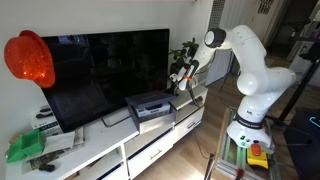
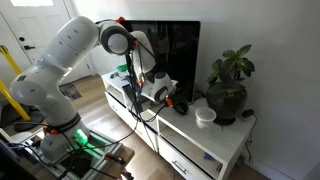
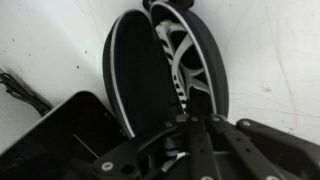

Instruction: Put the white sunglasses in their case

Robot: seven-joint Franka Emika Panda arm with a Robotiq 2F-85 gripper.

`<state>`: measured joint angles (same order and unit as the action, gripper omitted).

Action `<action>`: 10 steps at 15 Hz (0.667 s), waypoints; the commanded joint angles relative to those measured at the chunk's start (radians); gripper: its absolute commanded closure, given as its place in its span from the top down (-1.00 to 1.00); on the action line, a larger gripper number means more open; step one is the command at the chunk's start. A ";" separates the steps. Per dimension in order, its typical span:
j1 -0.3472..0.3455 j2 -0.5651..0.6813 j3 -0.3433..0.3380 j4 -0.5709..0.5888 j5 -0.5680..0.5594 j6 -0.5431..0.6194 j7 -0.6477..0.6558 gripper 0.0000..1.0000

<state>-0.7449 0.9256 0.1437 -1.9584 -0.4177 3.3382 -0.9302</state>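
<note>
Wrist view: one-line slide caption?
Gripper over an oval black case with the white sunglasses inside, on a white surface.

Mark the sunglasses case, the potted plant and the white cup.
Black oval sunglasses case [image 3: 135,80], wrist view, on its dark left half.
Green leafy potted plant [image 2: 230,70], exterior view, on its leaves.
Small white round cup [image 2: 205,116], exterior view, on its side.

— Any words or numbers legible on the television, or on the black device just in front of it?
— None. In an exterior view both are dark and too small to read.
— And the oval case in the wrist view?
— Black with a white rim. No lettering can be made out on it.
</note>
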 commanded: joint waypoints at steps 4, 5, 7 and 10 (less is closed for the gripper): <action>-0.002 -0.028 0.000 -0.036 -0.049 0.029 0.045 -1.00; 0.006 -0.030 -0.008 -0.038 -0.051 0.027 0.048 -1.00; 0.011 -0.035 -0.014 -0.048 -0.055 0.013 0.055 -1.00; 0.017 -0.045 -0.018 -0.072 -0.050 -0.007 0.070 -1.00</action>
<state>-0.7393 0.9225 0.1429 -1.9791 -0.4386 3.3550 -0.9089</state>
